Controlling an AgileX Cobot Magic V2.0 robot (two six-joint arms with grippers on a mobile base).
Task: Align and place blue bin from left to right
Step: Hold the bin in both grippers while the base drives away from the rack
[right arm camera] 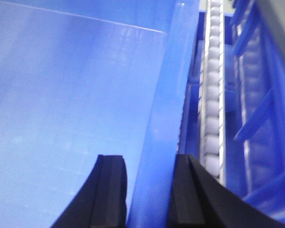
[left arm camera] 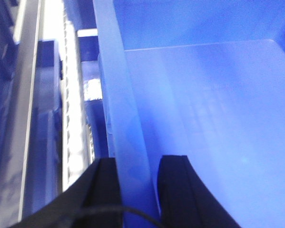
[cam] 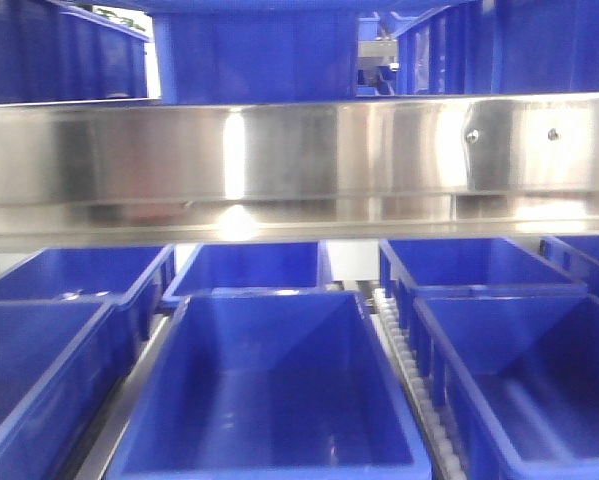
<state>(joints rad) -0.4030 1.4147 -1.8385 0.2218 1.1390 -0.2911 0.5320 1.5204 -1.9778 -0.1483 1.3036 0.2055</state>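
bin (cam: 269, 400): front-centre of lower level, open top up, long side running front to back; rear rim approx level w/ rear rims of both neighbours.
L gripper (left arm camera: 137, 161): on bin's L wall, per L wrist cam; clamped onto that wall.
L fingers (left arm camera: 104, 190): black, one outside the wall, one inside, both hard against the plastic.
R gripper (right arm camera: 149, 159): on bin's R wall, per R wrist cam; nipped tight on the wall, flush both sides.
R fingers (right arm camera: 111, 190): black pads, one in, one out, rim running straight up betw them.
rollers (cam: 404, 370): white strip just R of bin, front to back, betw bin and R neighbour; right beside the gripped wall in R wrist cam too.
rail (cam: 129, 395): grey metal, just L of bin, betw it and L neighbour.
L neighbour (cam: 29, 390): blue bin, front L, cut off by frame edge.
R neighbour (cam: 519, 390): blue bin, front R, just past rollers.
rear bins (cam: 249, 268): blue, next row back, one directly behind bin; touching or apart, can't tell.
beam (cam: 299, 150): steel, across whole front view above the bins, glare patches, two bolts at R.
upper bins (cam: 249, 50): blue, above beam, blurry.
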